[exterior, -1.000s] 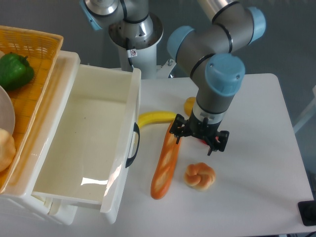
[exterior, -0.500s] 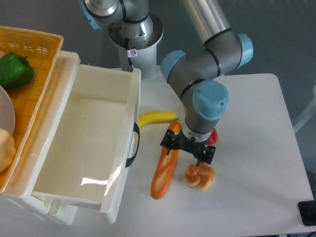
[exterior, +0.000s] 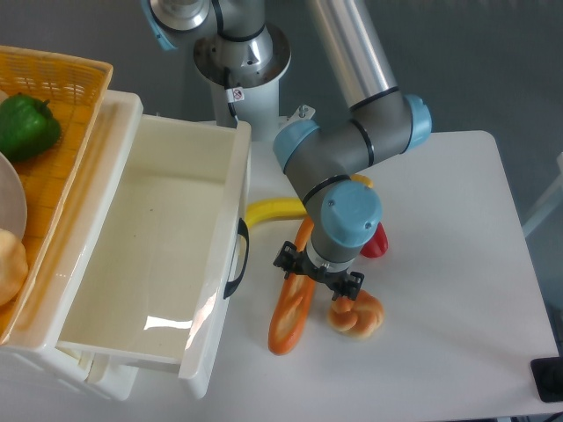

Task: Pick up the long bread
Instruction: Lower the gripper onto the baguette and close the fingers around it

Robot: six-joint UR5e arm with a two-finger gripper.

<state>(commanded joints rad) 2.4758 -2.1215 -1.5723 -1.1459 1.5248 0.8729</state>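
Note:
The long bread (exterior: 292, 312) lies on the white table, glossy orange-brown with pale slashes, running from beside the banana down to the table's front. My gripper (exterior: 317, 272) hangs right over the loaf's upper half and hides that stretch of it. The black fingers are spread apart and open: one fingertip (exterior: 284, 260) sits at the loaf's left edge, the other near the round bun. Nothing is held between them. The lower half of the loaf shows fully.
A knotted golden bun (exterior: 356, 315) sits just right of the loaf, under the gripper's right side. A yellow banana (exterior: 273, 211) lies behind it and a red item (exterior: 375, 243) to the right. The open white drawer bin (exterior: 224, 237) and an orange basket (exterior: 62, 97) with a green pepper (exterior: 26, 125) stand at left.
The arm has swung left and toward the front, carrying the gripper from right of the loaf's top end to over its upper half. The loaf, bun and banana have not moved.

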